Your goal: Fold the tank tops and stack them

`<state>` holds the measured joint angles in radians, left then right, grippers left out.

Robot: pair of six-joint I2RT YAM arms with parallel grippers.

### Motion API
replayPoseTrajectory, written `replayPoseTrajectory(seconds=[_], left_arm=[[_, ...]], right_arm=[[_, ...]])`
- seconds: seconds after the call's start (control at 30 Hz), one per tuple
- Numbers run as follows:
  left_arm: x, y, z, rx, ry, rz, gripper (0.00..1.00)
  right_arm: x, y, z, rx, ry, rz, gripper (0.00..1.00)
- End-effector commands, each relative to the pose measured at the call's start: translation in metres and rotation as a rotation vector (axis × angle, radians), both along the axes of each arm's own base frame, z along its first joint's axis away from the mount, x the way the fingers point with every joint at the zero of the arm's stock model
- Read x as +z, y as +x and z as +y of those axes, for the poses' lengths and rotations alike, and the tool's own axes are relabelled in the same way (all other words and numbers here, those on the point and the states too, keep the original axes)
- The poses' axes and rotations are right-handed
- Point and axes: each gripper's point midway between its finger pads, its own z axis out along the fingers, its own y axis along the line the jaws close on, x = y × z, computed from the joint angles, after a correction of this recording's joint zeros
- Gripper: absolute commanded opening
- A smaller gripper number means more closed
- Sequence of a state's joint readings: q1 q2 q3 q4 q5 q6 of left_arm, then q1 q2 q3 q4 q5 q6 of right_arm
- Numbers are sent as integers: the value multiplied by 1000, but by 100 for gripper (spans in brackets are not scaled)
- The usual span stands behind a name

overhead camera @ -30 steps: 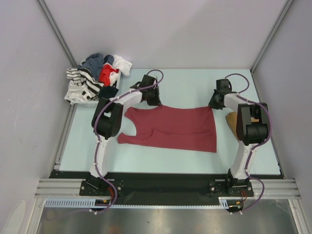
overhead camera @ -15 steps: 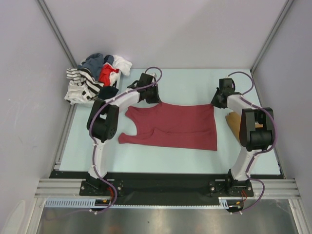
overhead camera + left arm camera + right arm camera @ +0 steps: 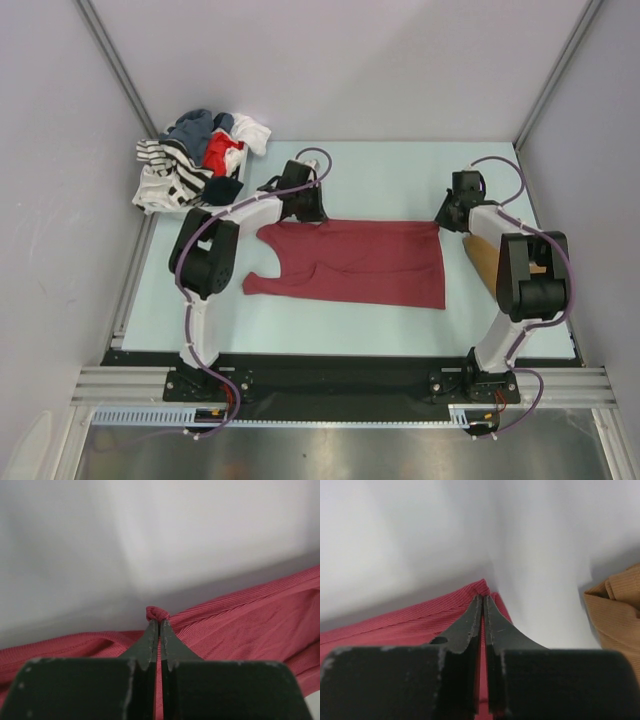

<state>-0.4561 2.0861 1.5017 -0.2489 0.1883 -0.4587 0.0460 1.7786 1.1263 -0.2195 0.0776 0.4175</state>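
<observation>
- The maroon tank top [image 3: 360, 262] lies spread out in the middle of the pale blue table [image 3: 400, 170]. Its straps and neckline point toward the left arm, and its straight hem points toward the right arm.
- The left gripper [image 3: 303, 208] sits on the far edge of the top, near the underarm. In the left wrist view, the left gripper [image 3: 159, 623] has its fingers pressed together, with a small rolled nub of maroon tank top [image 3: 240, 625] pinched at the tips.
- The right gripper [image 3: 449, 216] is at the far-right corner of the garment, where the hem meets the far edge. In the right wrist view, the right gripper [image 3: 483, 600] has its fingers together except for a hairline slit. A strip of red cloth shows in that slit, and the tips sit right on the corner of the maroon tank top [image 3: 395, 625] — clamped on the fabric.
- The far edge of the top runs almost straight from one gripper to the other. The near part rests flat on the table, with a few soft creases around the armhole.
- The tan tank top [image 3: 481, 252] lies by the right edge of the table, partly hidden behind the right arm and just apart from the maroon hem. The right wrist view shows the tan tank top [image 3: 617, 602] as ribbed, bunched cloth.
- A pile of mixed clothes [image 3: 195, 165] — striped, blue, red and white pieces — sits at the far-left corner, well apart from both tops.
</observation>
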Motion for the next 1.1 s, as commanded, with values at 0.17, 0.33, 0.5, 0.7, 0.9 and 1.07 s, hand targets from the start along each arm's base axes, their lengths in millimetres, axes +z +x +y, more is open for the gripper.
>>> replayPoseTrajectory(seconds=[0.17,0.33,0.5,0.7,0.9,1.07], left_arm=[[36,-7,5,-17,2,-125,0],[40,-19,9,-15,-3,-140,0],[37,-33,15,-9,3,-139,0],[40,-49,14,-16,4,-153,0],[41,-64,14,-15,18,-175,0],[37,-79,14,-7,28,-188,0]], right_arm=[[30,-8,2,-9,-10,-93,4],[38,-21,6,-12,-20,-107,4],[36,-38,5,-31,-29,-99,4],[36,-56,0,-61,-38,-95,2],[34,-75,-4,-92,-32,-101,2],[25,-86,-6,-110,-23,-87,2]])
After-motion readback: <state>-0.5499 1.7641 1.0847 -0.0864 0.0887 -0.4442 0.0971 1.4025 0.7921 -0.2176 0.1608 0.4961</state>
